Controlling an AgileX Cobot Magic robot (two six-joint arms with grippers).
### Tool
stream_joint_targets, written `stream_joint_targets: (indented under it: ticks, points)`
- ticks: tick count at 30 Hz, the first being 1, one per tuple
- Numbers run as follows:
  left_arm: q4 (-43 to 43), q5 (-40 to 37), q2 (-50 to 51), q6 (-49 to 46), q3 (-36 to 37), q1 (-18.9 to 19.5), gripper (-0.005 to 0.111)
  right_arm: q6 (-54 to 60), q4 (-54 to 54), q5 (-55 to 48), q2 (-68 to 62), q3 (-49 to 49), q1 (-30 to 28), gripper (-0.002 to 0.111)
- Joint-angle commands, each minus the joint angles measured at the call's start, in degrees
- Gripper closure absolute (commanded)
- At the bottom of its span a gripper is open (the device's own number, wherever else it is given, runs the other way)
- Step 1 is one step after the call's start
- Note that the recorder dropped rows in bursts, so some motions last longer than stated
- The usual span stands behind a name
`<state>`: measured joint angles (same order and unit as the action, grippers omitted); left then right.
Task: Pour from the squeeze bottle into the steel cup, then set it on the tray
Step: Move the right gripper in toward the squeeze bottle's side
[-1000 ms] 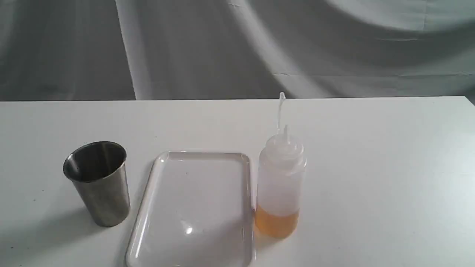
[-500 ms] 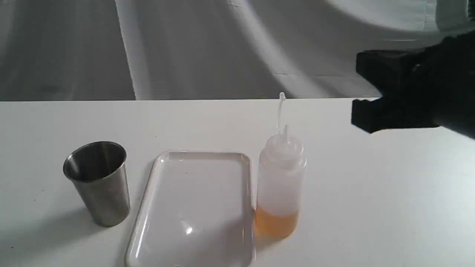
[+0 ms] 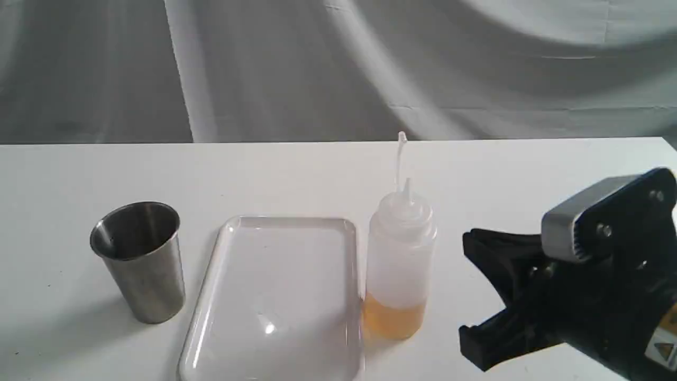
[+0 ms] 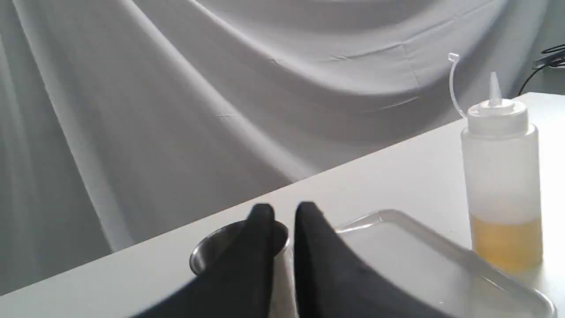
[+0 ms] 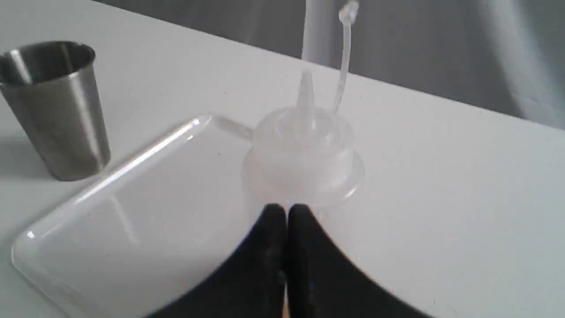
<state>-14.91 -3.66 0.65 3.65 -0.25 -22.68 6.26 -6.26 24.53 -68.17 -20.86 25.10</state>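
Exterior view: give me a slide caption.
Right gripper open beside the upright squeeze bottle; tray and steel cup alongside.

Yellow warning-triangle label on right arm (image 3: 624, 296); wording unreadable.

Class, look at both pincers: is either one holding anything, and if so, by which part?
Nothing is held. The right pincer sits beside the squeeze bottle without touching it; the left pincer is empty.

You see the right gripper (image 3: 468, 296) with matte black wedge fingers, a brushed grey metal plate, small screws and a yellow warning sticker
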Motion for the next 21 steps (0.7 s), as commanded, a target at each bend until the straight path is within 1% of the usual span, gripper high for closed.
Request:
stream_joint_targets:
  ticks: [1,3,10,12,16,18,21]
  points:
    - [0.14,0.37,0.18,0.18,0.25,0.11,0.098,-1.92,-0.36,7.33,-3.8,2.78,0.13,0.108]
    - [0.14,0.37,0.18,0.18,0.25,0.11,0.098,-2.07,0.47,10.86,-6.38,3.73,0.13,0.108]
    - [0.14,0.37,0.18,0.18,0.25,0.11,0.098,-3.16,3.68,17.06,-16.39,3.77,0.13,0.108]
    - [0.14,0.37,0.18,0.18,0.25,0.11,0.098,-3.32,4.2,20.15,-18.77,3.77,0.13,0.106]
    - [0.14,0.37,0.18,0.18,0.25,0.11,0.098,-3.71,4.2,21.22,-21.68,3.77,0.13,0.093]
    - [0.14,0.37,0.18,0.18,0.25,0.11,0.098,-3.71,4.2,20.75,-22.74,3.77,0.13,0.083]
    - [0.14,0.37,0.18,0.18,0.25,0.11,0.098,-3.71,4.2,20.75,-23.56,3.77,0.13,0.064]
